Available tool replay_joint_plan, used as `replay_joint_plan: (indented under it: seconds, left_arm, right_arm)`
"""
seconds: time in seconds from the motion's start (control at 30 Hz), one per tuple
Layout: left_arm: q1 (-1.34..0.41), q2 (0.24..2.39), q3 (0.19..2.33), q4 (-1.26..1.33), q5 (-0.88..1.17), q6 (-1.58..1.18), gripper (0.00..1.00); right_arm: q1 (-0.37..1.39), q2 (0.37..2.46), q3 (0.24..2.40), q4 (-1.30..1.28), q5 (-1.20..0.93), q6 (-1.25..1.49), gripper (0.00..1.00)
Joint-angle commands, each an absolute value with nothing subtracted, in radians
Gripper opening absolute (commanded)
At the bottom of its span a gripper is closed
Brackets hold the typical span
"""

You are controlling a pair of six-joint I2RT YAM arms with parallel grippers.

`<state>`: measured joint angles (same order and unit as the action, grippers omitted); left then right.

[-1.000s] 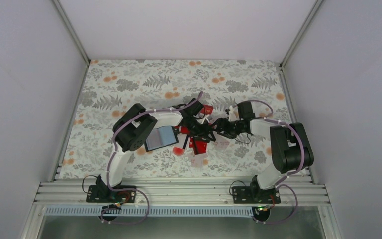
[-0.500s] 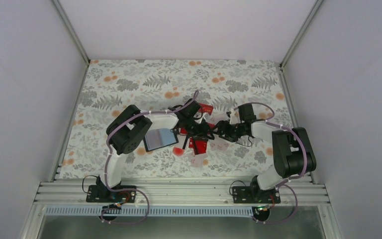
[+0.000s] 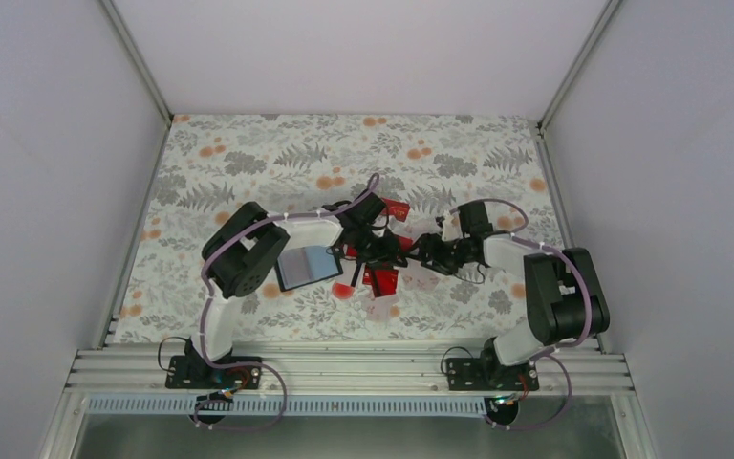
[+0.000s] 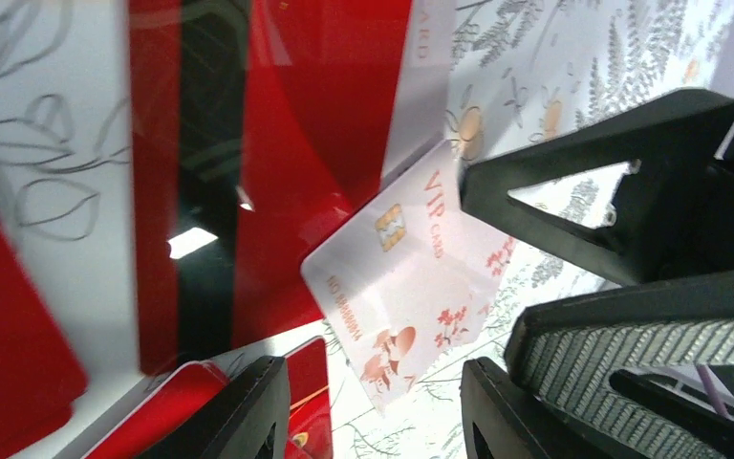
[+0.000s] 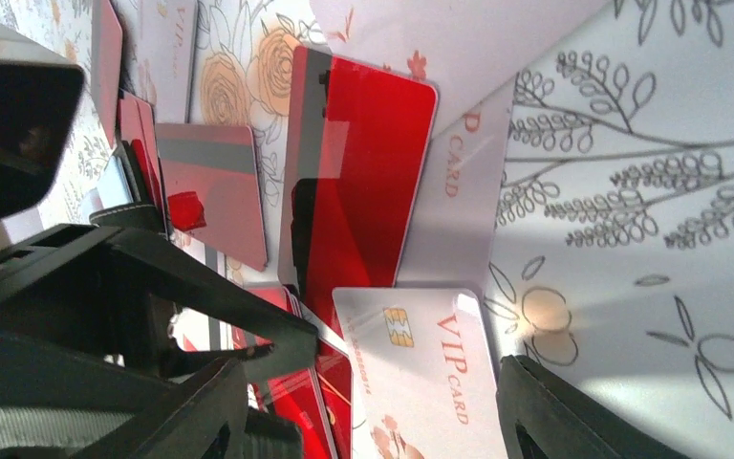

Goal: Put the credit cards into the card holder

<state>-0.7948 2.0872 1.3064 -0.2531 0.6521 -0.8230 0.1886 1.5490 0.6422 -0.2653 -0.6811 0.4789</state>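
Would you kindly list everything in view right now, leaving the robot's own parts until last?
red credit cards: several, red, some black-striped, heaped mid-table
white VIP cards: at least two, white with red lettering, among the red ones
card holder: one, black with grey-blue face, left of the heap
tablecloth: one, white with grey leaves and orange flowers, under everything
left hand: one, black, open, over the cards
right hand: one, black, open, opposite the left hand

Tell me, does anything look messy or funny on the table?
Yes. The credit cards lie in a jumbled heap in the middle, overlapping at all angles instead of in a neat stack. A white VIP card sits crooked on top of red ones. The card holder lies open beside the heap.
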Motion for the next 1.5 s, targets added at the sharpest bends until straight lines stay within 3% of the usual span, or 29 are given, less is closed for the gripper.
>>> replay_joint_plan:
  seconds: [0.0, 0.33, 0.6, 1.23, 1.47]
  left_arm:
    - [-0.800, 2.054, 1.376, -0.295, 0.503, -0.823, 0.48]
    - [-0.819, 2.159, 1.423, -0.231, 0.562, -0.878, 0.49]
    - [-0.821, 2.197, 1.413, -0.171, 0.577, -0.928, 0.49]
    - [-0.819, 2.125, 1.307, 0.260, 0.607, -1.021, 0.48]
    - [-0.808, 2.054, 1.252, 0.311, 0.577, -0.986, 0.48]
  right_arm:
    - [0.233, 1.549, 0.567, -0.485, -0.685, 0.471, 0.66]
    - [0.232, 1.542, 0.497, -0.438, -0.726, 0.490, 0.62]
    - [0.232, 1.562, 0.446, -0.364, -0.773, 0.511, 0.51]
    - [0.232, 1.618, 0.457, -0.366, -0.816, 0.469, 0.51]
    - [0.233, 1.575, 0.500, -0.412, -0.875, 0.463, 0.51]
